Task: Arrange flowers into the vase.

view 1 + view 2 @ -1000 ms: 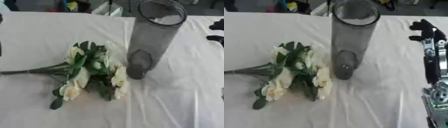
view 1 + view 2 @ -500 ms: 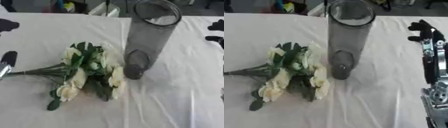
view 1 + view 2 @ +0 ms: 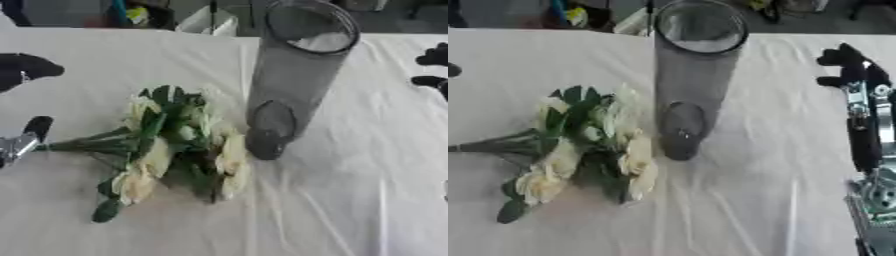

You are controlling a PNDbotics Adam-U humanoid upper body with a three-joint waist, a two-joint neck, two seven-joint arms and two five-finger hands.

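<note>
Bunch of cream-white flowers with green leaves (image 3: 179, 145) is laid flat just left of tall clear glass cylinder vase (image 3: 293, 80). Left hand (image 3: 22, 110) is spread open by the stems, nothing held. Right hand (image 3: 852, 67) is open, nothing held.

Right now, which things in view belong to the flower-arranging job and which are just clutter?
Job:
- bunch of cream flowers with green leaves and stems, lying flat on the white cloth
- tall clear cylindrical glass vase, upright, no flowers in it
- left hand, near the stem ends
- right hand, at the right edge

Lying about:
- blurred items beyond the table's far edge
</note>
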